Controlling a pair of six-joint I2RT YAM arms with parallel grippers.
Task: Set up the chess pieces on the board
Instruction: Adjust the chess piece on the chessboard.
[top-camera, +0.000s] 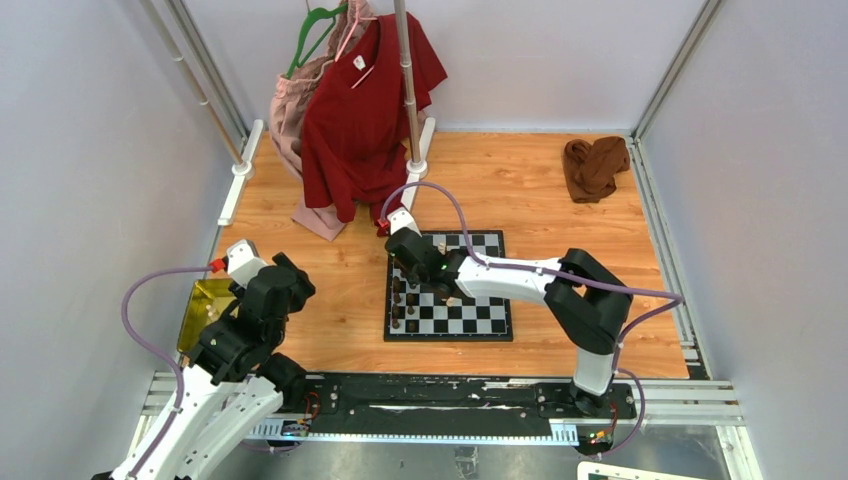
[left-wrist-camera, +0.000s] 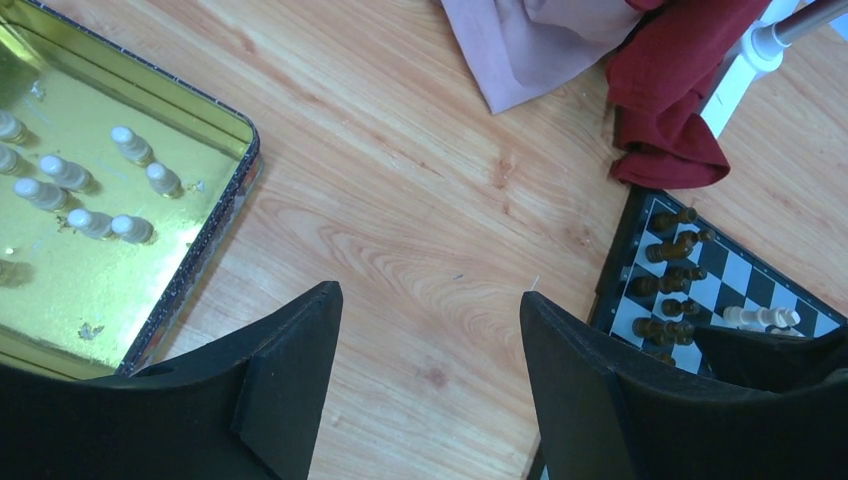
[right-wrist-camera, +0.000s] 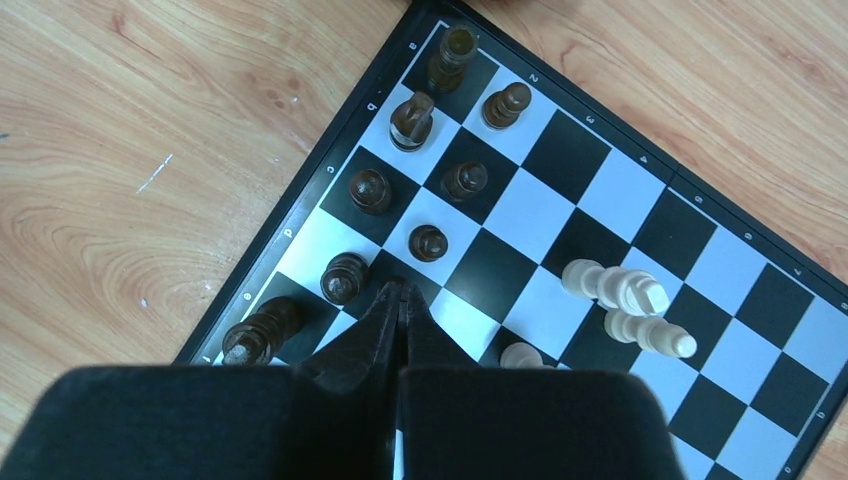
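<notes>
The board (top-camera: 478, 316) lies on the wooden table with several dark chess pieces (right-wrist-camera: 428, 241) standing in its two left columns. Two cream pieces (right-wrist-camera: 612, 286) stand upright on the board's middle squares, and a third cream piece (right-wrist-camera: 520, 355) shows partly behind my right hand. My right gripper (right-wrist-camera: 400, 292) hovers over the dark pieces, shut with nothing between its fingers. My left gripper (left-wrist-camera: 430, 300) is open and empty over bare wood, between the gold tin (left-wrist-camera: 228, 203) and the board (left-wrist-camera: 742, 272). Several white-capped vials stand in the tin.
A red shirt (top-camera: 365, 110) and pink cloth (top-camera: 292, 110) hang from a rack whose pole foot (top-camera: 416, 166) stands just behind the board. A brown cloth (top-camera: 592, 165) lies at the back right. The gold tin (top-camera: 203, 310) sits at the table's left edge.
</notes>
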